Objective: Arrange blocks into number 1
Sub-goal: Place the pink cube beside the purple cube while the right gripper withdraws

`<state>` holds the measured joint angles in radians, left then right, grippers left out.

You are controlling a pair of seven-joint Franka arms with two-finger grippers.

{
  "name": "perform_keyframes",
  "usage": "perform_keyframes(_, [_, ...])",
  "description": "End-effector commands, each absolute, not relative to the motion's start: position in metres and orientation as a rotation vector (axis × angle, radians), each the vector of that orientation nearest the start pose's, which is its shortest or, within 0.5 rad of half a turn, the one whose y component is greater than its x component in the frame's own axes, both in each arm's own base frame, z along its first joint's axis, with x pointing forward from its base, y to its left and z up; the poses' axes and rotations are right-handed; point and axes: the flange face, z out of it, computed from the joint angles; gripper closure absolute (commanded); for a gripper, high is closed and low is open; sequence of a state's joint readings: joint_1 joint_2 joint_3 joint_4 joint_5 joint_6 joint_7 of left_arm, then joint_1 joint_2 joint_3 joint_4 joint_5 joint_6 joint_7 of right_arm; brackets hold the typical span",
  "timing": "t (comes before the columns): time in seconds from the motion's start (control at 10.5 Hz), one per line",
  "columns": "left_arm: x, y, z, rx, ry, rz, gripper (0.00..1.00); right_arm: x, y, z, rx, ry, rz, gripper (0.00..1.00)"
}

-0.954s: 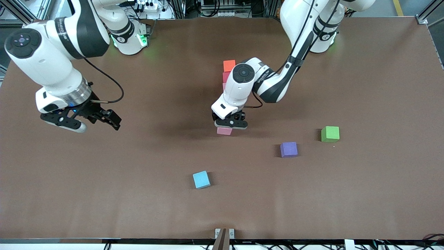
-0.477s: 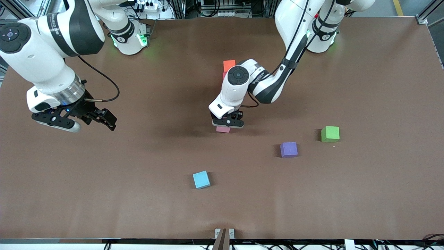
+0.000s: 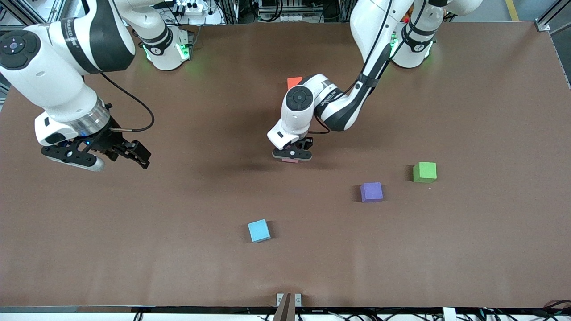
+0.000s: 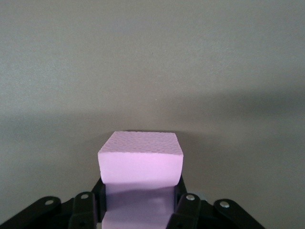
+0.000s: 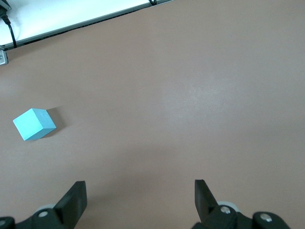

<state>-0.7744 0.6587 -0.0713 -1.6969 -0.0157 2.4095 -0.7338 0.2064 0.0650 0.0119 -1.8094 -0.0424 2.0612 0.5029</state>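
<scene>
Left gripper [image 3: 292,155] was clamped on a pink block [image 4: 140,155], up in the air over the middle of the table [image 3: 468,249]; on my left wrist feed the fingers [image 4: 186,206] pinched the block from both sides, with only bare table past it. From the front I could only catch a sliver of pink under the gripper. Orange block [image 3: 294,82] sat on the table toward the robots' bases, partly hidden by the left arm; I couldn't see the red one or the second pink one from any feed. Purple block [image 3: 371,192] lay nearer the front camera, toward the left arm's end, with a green cube [image 3: 424,172] near it. Blue cube [image 3: 259,230] sat nearest the front camera, well apart from the rest. Right gripper [image 3: 109,157] hung over the right arm's end of the table, jaws wide and holding nothing, that arm waiting.
</scene>
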Motion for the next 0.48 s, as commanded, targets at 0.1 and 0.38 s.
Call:
perform_keyframes(0.1, [0.455, -0.509, 0.212, -3.204, 0.124, 0.016, 1.0, 0.593, 0.122, 0.525, -3.103, 0.316, -0.257, 0.0])
perform_keyframes(0.38, [0.449, -0.51, 0.208, -3.196, 0.135, 0.032, 1.0, 0.599, 0.092, 0.542, -3.125, 0.201, -0.226, 0.0])
